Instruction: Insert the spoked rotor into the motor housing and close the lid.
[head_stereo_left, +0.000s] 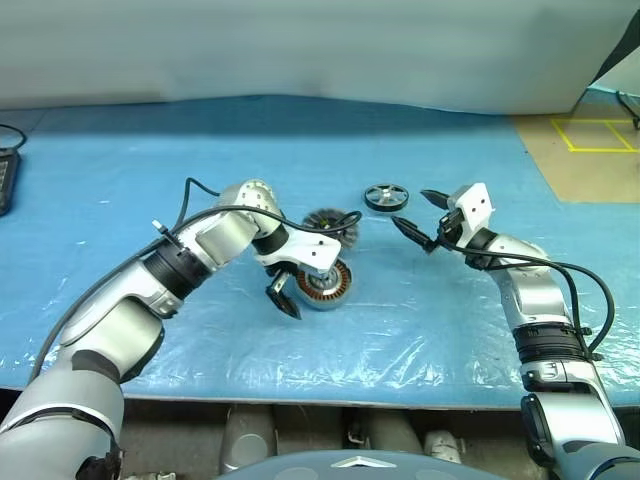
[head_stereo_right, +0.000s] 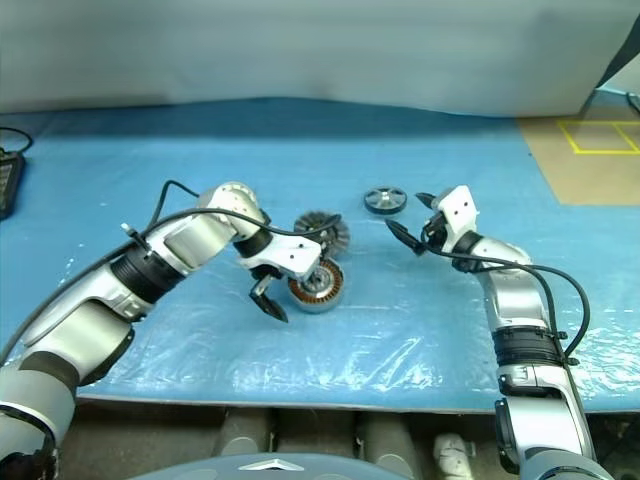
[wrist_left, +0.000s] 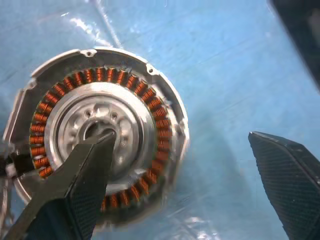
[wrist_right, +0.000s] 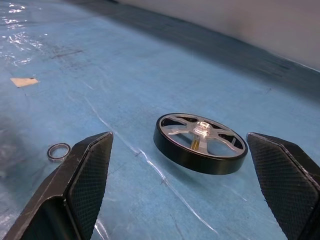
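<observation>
A: Where are the grippers?

B: The left gripper (head_stereo_left: 282, 298) points down with its two black fingers spread wide, holding nothing. Just below it lies the one motor housing (wrist_left: 100, 135), flat, open face up, its copper winding ring showing. One fingertip (wrist_left: 102, 145) hangs over the silver centre; I cannot tell if it touches.

A: And the lid?

B: One lid (head_stereo_left: 335, 226), joined to the housing's far edge, tilted open with its ribbed side showing.

A: The other arm?

B: The right gripper (head_stereo_left: 420, 222) is held level, fingers wide apart and empty. Ahead of it, apart from the fingers, lies the one spoked rotor (wrist_right: 200, 142), flat, hub up. A small metal ring (wrist_right: 59, 151) lies beside one finger. Bare blue table cover (head_stereo_left: 300, 140) surrounds the rotor, well clear of the edges.
</observation>
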